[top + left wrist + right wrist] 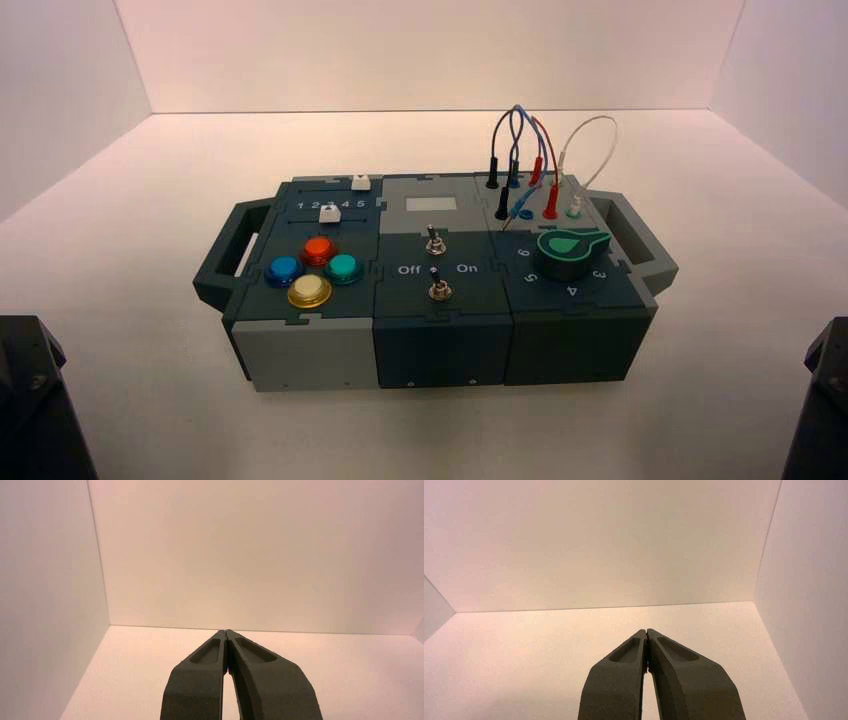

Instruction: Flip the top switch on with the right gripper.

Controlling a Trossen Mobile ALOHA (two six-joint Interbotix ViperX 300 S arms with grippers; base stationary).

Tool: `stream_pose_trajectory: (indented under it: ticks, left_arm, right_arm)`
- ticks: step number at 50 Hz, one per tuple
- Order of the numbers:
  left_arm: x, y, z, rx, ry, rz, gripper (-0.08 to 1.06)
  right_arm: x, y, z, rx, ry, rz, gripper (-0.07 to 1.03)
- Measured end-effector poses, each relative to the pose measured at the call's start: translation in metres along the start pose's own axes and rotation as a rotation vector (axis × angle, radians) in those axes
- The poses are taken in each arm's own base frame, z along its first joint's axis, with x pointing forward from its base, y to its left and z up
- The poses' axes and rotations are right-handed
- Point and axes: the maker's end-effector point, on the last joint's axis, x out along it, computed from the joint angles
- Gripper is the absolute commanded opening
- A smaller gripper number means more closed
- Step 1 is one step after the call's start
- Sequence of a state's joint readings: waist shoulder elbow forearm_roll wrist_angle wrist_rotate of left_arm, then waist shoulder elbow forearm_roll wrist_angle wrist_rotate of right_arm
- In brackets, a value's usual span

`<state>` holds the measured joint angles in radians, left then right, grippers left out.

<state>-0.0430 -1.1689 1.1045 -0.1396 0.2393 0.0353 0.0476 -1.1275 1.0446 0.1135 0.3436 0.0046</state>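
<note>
Black R gripper (646,631), jaws clenched, well apart from box (443,350).
Nudge top switch (435,243) sideways toward "On" w/ closed tips, lightly.

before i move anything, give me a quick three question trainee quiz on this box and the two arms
1. True or false: the right tool is touching the top switch.
2. Which colour of button is nearest the arms: red, blue, green or yellow?
3. Fill in: the fingertips of the left tool, waiting at the near left, are ____.

Key: 1. False, it waits at the near right, away from the box. 2. Yellow. 3. Together.
</note>
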Motion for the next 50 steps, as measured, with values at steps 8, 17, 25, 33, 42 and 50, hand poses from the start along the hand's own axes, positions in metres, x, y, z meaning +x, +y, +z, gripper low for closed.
stream_pose_trajectory:
  ticks: [8, 17, 25, 33, 42, 50]
  left_arm:
    - [0.000, 0.000, 0.000, 0.000, 0.002, -0.002, -0.03]
    - [0.000, 0.000, -0.002, 0.003, 0.012, -0.002, -0.03]
    - [0.002, -0.002, -0.010, 0.001, 0.056, -0.009, -0.03]
    - [0.011, -0.011, -0.033, -0.012, 0.211, -0.047, -0.03]
    - [0.022, -0.025, -0.068, -0.017, 0.460, -0.090, -0.03]
    - [0.025, -0.035, -0.094, -0.024, 0.677, -0.112, -0.03]
  right_arm:
    - [0.000, 0.000, 0.000, 0.000, 0.002, 0.000, -0.02]
    - [0.001, 0.000, -0.002, 0.000, 0.011, 0.000, -0.02]
    - [0.001, 0.004, -0.006, -0.004, 0.035, 0.018, -0.02]
    - [0.003, 0.012, -0.015, -0.013, 0.083, 0.053, -0.02]
    - [0.007, 0.029, -0.028, -0.030, 0.189, 0.116, -0.02]
    - [0.009, 0.051, -0.041, -0.043, 0.292, 0.201, -0.02]
